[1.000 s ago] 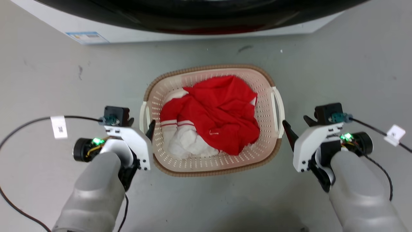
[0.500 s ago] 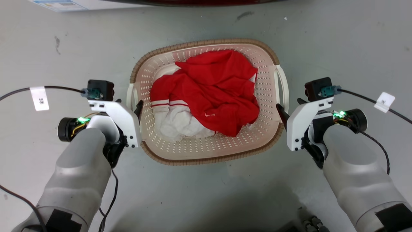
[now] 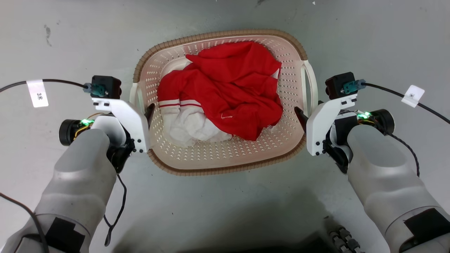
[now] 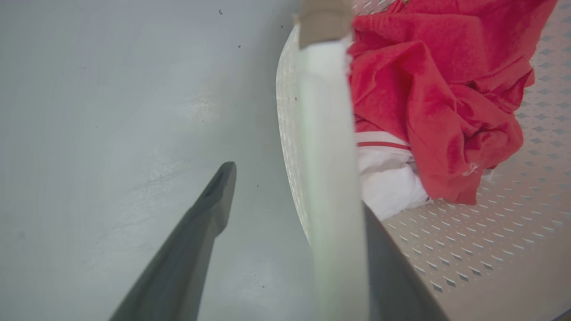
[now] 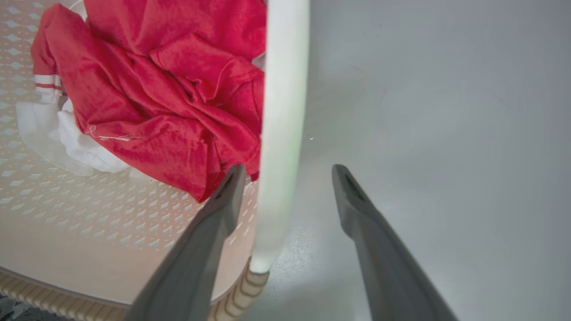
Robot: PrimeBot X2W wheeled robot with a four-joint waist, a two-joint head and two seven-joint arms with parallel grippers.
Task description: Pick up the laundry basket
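The laundry basket [image 3: 218, 172] sits on the floor [image 3: 225, 211] between the two hands, one white loop handle at each hand, which suits a level two-sided lift. The left hand [image 4: 294, 191] is spread wide across the left handle [image 4: 328, 133]. Its outer finger hangs over bare floor, while its inner finger is on the basket side and partly hidden behind the handle bar. The right hand [image 5: 289, 173] mirrors this, also wide, with the right handle [image 5: 281, 111] running up between its fingers. The bar passes just beside the inner finger and leaves a gap to the outer one. Neither hand grips anything yet, and I cannot tell whether any finger touches the plastic. Straddling the loops this way means closing should pinch each bar rather than the perforated wall. The red garment [image 3: 232, 88] and the white cloth [image 3: 190, 126] are bunched inward of both inner fingers. They look clear of the pinch, though the red fabric lies near the right hand's inner fingertip and could snag.
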